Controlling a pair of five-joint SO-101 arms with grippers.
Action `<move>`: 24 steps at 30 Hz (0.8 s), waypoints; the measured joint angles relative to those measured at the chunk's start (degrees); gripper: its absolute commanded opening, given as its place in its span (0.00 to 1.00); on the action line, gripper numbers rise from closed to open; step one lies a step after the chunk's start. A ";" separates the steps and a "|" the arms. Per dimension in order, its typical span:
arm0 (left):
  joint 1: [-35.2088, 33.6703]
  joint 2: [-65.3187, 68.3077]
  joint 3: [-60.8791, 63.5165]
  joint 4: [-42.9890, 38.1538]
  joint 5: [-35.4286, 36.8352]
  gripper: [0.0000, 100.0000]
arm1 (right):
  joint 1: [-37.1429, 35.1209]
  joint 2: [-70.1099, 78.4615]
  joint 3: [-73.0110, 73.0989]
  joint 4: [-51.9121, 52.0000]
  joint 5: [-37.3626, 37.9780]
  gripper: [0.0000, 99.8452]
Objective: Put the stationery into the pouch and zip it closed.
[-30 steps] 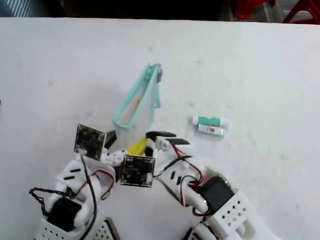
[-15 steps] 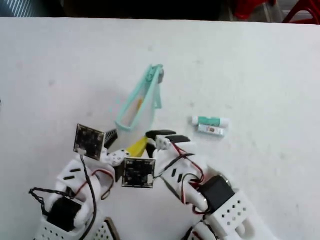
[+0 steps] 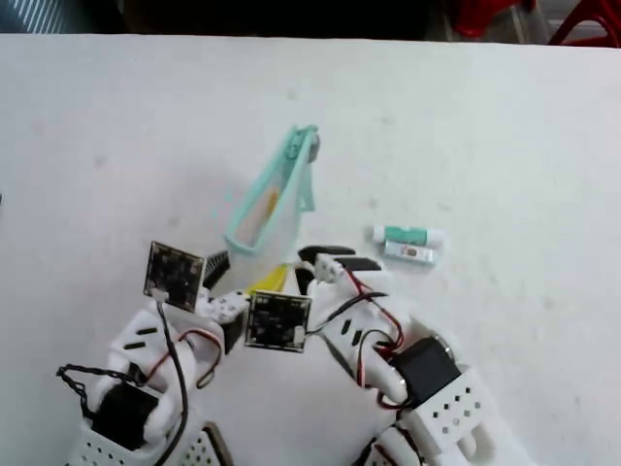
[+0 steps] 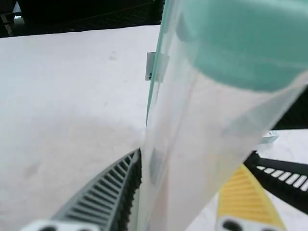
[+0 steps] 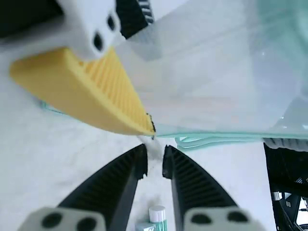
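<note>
A white table (image 3: 505, 126) spreads across the high view, with faint grey smudges and one small dark mark (image 3: 291, 94) toward its far side. Beyond its far edge the room is dark, with red chair legs (image 3: 485, 15) at the right and a pale striped panel (image 3: 39, 15) at the left.

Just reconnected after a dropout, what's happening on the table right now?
The left gripper clamps the near end of the translucent teal-zippered pouch, whose mouth is open. The right gripper, jaws slightly apart and empty, sits beside that end. Two small green-and-white stationery pieces lie on the table, outside the pouch.
</note>
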 measured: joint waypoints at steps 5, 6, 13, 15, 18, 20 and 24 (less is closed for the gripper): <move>0.00 0.00 0.00 0.00 -0.09 0.27 | -2.90 0.00 0.00 0.00 -0.88 0.02; 0.00 0.00 0.00 0.00 -0.09 0.27 | -3.52 0.00 0.00 0.00 -1.58 0.02; -0.18 -0.18 -0.09 -0.09 0.18 0.27 | -3.78 0.00 0.09 -3.60 -8.44 0.02; -0.18 -0.26 -0.26 -0.53 0.18 0.27 | -1.76 0.09 0.18 -5.54 -11.69 0.02; -0.09 -0.35 -1.05 -0.09 0.18 0.27 | 0.35 -0.18 0.00 -8.09 -15.65 0.02; 0.00 0.62 -0.97 0.00 -0.09 0.27 | 0.26 0.00 0.00 -9.85 -17.85 0.02; 0.26 0.09 -0.97 0.00 -0.09 0.27 | 0.79 -0.09 3.25 -15.74 -21.36 0.02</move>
